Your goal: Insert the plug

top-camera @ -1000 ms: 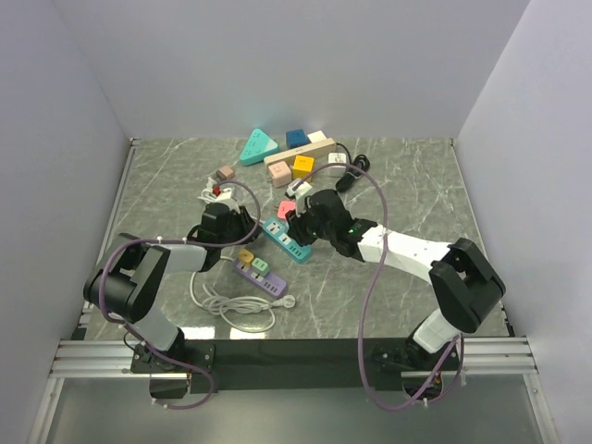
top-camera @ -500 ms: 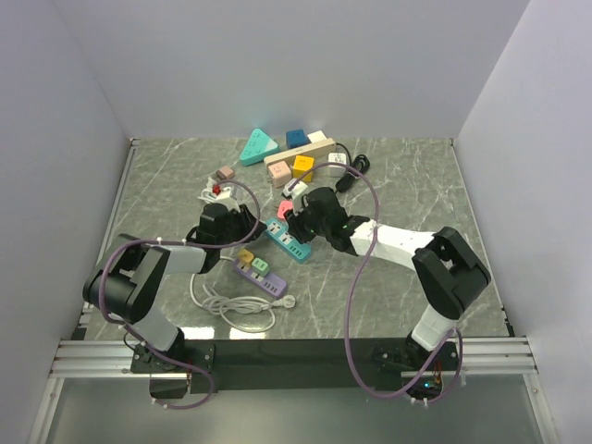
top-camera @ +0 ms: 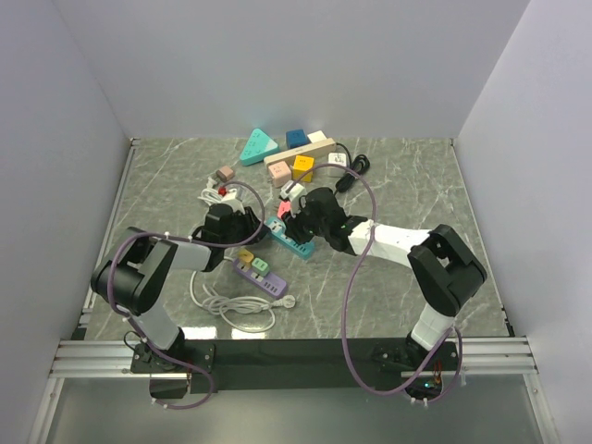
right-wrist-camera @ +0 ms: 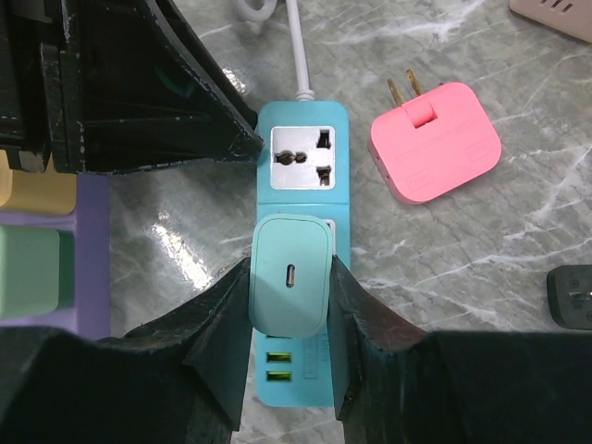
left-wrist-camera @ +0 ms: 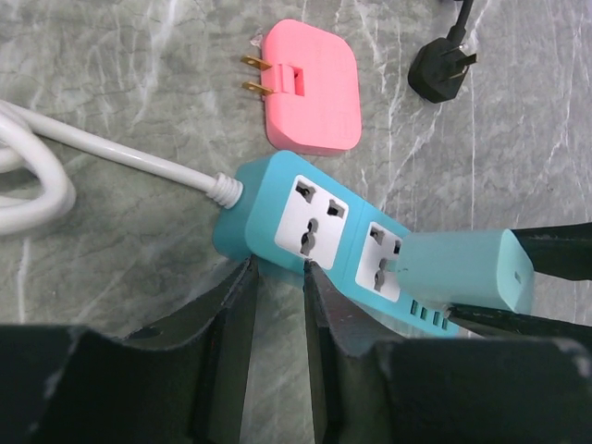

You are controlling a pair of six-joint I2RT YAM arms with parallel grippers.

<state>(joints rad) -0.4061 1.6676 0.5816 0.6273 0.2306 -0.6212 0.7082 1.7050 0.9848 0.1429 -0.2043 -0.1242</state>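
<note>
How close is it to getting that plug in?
Done: the right gripper holds the teal charger lined up at the second socket of the teal power strip. In hand: the left gripper sits against the strip's side. Left: the charger's body stands off the socket; it needs pushing home.

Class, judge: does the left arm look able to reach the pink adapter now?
Probably, by lifting over: the teal power strip lies between the left tool and the pink adapter.
</note>
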